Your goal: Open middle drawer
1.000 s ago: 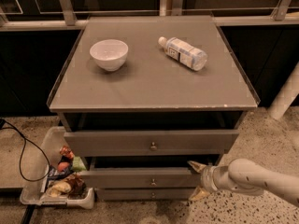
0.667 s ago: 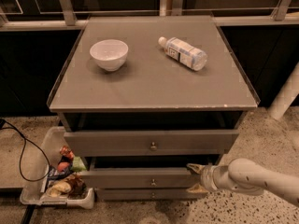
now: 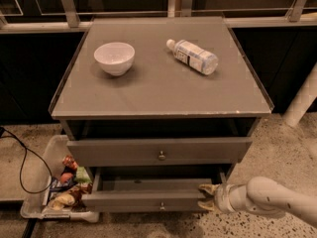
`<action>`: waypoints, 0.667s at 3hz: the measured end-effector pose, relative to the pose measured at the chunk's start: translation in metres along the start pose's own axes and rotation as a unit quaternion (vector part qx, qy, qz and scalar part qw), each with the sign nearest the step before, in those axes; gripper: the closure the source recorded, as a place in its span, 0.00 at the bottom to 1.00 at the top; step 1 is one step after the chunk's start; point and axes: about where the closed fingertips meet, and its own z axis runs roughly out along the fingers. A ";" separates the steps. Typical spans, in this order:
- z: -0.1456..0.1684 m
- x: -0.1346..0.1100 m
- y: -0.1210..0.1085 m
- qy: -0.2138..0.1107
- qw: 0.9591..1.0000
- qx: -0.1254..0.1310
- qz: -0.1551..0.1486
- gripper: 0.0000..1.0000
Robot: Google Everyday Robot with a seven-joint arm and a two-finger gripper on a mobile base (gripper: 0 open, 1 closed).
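The middle drawer (image 3: 143,201) is a wide grey-brown front with a small round knob (image 3: 161,206). It stands pulled out below the top drawer (image 3: 114,152), and its inside (image 3: 148,184) shows. My gripper (image 3: 207,197) is at the right end of the middle drawer's front. One yellowish fingertip (image 3: 207,187) is at the front's top edge and the other is at its bottom edge, so the gripper clasps the front. My white arm (image 3: 277,202) comes in from the lower right. No lower drawer shows.
A white bowl (image 3: 114,57) and a plastic bottle lying on its side (image 3: 193,56) rest on the cabinet top (image 3: 158,93). A clear bin of snack packets (image 3: 62,187) sits on the floor at the left, with a black cable (image 3: 22,157) beside it. A white post (image 3: 303,100) stands at the right.
The middle drawer has slid further out toward the camera. My gripper has moved with it, staying at the front's right end. The bowl and bottle have not moved.
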 end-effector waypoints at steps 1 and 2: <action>-0.003 -0.002 0.000 0.000 1.000 0.000 0.000 1.00; -0.003 -0.002 0.000 0.000 1.000 0.000 0.000 0.81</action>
